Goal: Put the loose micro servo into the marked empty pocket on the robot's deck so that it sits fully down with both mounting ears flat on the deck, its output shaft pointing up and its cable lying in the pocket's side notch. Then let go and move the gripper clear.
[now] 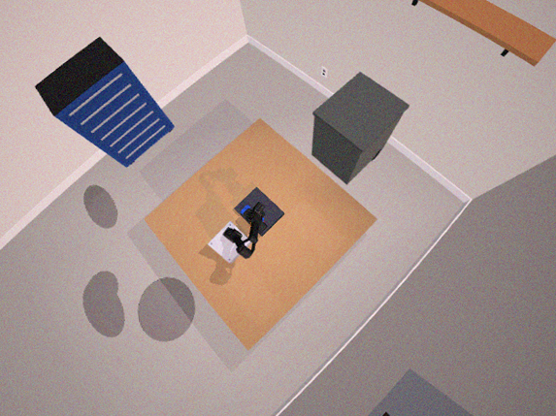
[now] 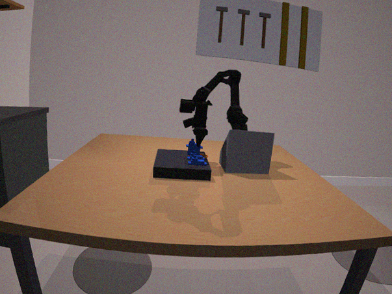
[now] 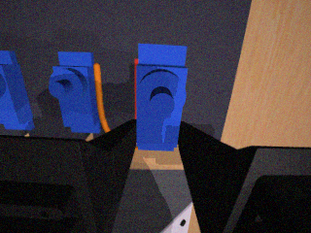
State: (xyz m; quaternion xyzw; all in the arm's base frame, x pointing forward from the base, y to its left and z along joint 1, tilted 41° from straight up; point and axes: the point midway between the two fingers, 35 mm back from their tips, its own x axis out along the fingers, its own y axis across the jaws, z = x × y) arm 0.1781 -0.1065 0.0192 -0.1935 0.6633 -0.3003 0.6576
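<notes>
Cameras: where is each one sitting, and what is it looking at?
Top: high overhead, looking down at the table; the whole arm shows.
Exterior: beside the table, level, facing the deck and the wall; the full arm shows.
Wrist: on the arm, looking past the claw at the blue servo it grips.
All three show that servo.

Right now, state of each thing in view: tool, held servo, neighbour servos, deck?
tool: shut on the held servo
held servo: gripped, above the deck, not seated
neighbour servos: seated in the deck, orange cable alongside
deck: flat on the table
</notes>
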